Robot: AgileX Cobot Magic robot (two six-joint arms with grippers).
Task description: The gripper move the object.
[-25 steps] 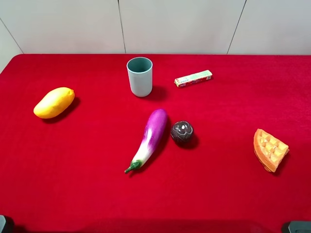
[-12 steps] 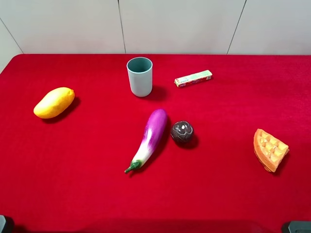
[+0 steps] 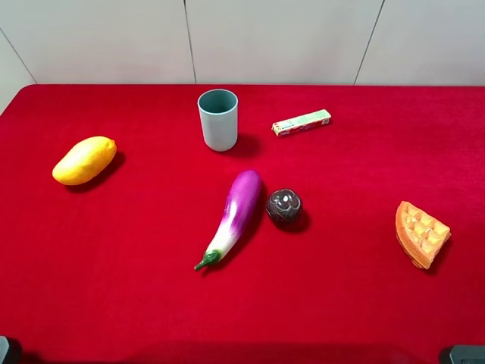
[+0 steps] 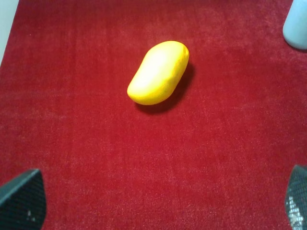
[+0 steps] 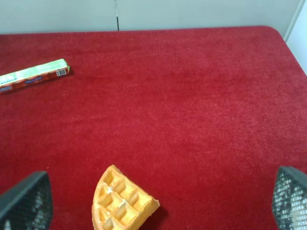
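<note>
Six items: they lie on the red table point(image 3: 121, 258) in the exterior high view, with both arms almost out of it.
Object: the small dark ball point(image 3: 283, 206) sits near the table's centre, free of any grip, just beside the purple eggplant point(image 3: 235, 214) at its 9 o'clock.
Cup: the grey-green cup point(image 3: 218, 119) stands upright at 11 o'clock from the ball.
Box: a small carton point(image 3: 301, 122) lies at 12 o'clock from the ball.
Mango: the yellow mango point(image 3: 84, 160) lies far out at 9 o'clock.
Waffle: the orange wedge point(image 3: 420, 233) lies at 4 o'clock.
Left gripper point(image 4: 158, 201): fingers wide apart, empty, above the cloth near the mango.
Right gripper point(image 5: 158, 201): fingers spread, empty, over the waffle.
</note>
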